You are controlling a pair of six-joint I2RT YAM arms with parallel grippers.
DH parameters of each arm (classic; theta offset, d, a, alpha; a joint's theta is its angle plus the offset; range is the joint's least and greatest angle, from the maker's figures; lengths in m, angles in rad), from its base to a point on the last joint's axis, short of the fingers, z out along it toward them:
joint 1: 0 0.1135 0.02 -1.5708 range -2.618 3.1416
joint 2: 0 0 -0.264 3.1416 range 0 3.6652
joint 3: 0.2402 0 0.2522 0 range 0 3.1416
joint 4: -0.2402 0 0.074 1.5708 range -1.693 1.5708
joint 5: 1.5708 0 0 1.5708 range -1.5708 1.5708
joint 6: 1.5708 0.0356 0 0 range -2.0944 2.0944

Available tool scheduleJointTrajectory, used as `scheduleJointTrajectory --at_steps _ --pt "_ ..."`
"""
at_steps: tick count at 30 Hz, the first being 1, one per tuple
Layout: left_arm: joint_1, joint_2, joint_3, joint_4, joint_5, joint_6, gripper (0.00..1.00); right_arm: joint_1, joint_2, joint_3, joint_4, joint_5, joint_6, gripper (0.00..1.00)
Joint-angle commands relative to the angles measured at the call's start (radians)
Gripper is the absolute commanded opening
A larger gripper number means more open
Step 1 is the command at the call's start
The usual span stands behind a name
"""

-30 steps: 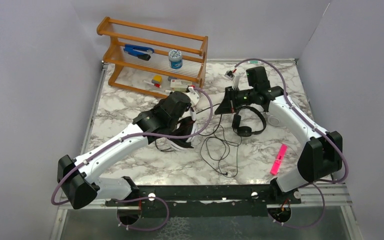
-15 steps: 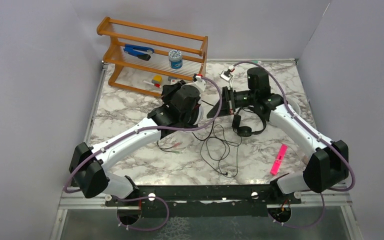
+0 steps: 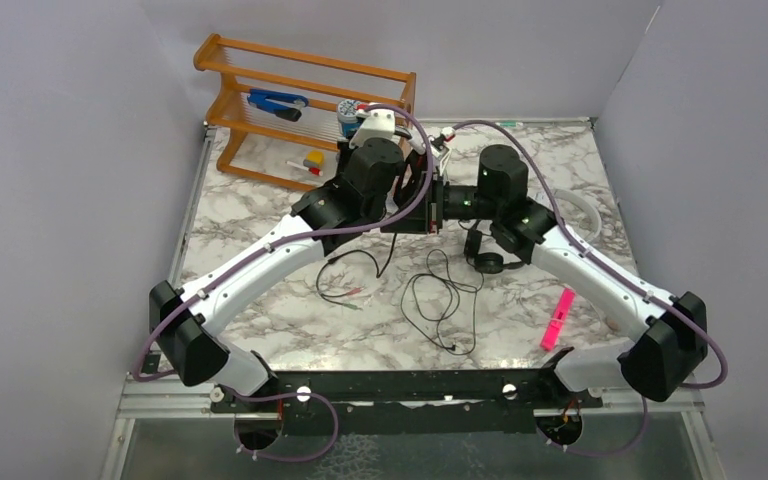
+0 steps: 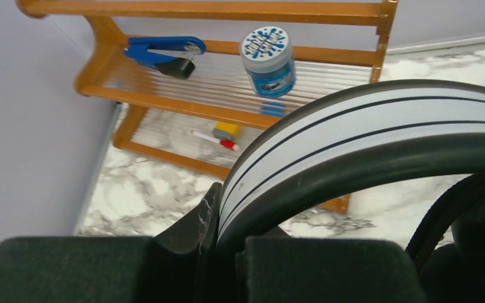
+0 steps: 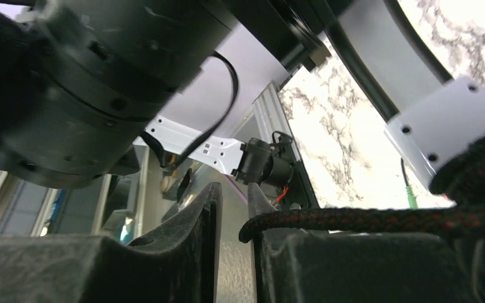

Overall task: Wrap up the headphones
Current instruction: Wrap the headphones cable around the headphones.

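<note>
My left gripper (image 3: 398,200) is raised near the rack and shut on the headband (image 4: 366,126) of the white headphones with black ear pads; its jaws (image 4: 227,252) clamp the band. My right gripper (image 3: 433,203) is right beside it. Its jaws (image 5: 235,208) are almost together, with the braided black cord (image 5: 366,218) caught at the right finger's inner edge, just below the white yoke (image 5: 442,126). The small all-black headphones (image 3: 490,255) lie on the table under the right arm. An arc of the all-white headphones (image 3: 585,212) shows behind the right arm.
A wooden rack (image 3: 300,100) at the back holds a blue stapler (image 3: 275,102) and a blue jar (image 4: 268,60). Loose black cords (image 3: 440,295) and a cord with coloured plugs (image 3: 345,295) lie mid-table. A pink marker (image 3: 558,318) lies front right.
My left gripper has lifted the white-and-black headphones off the table and carried them back toward the rack. My right gripper has swung left to meet them and begun to open its jaws.
</note>
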Motion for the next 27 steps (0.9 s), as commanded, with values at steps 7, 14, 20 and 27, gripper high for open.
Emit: scheduleJointTrajectory --at_steps 7,14,20,27 --pt "0.021 -0.132 0.037 0.026 0.126 -0.416 0.0 0.009 -0.093 0.181 -0.449 0.211 -0.323 0.54" --pt "0.034 -0.186 0.059 0.045 0.162 -0.423 0.0 0.009 -0.152 0.302 -0.679 0.31 -0.513 0.78" --pt "0.04 -0.199 0.107 0.027 0.163 -0.402 0.0 0.01 -0.247 0.241 -0.717 0.356 -0.595 0.82" --pt "0.055 -0.191 0.158 0.019 0.207 -0.464 0.0 0.009 -0.386 -0.056 -0.481 0.435 -0.584 0.91"
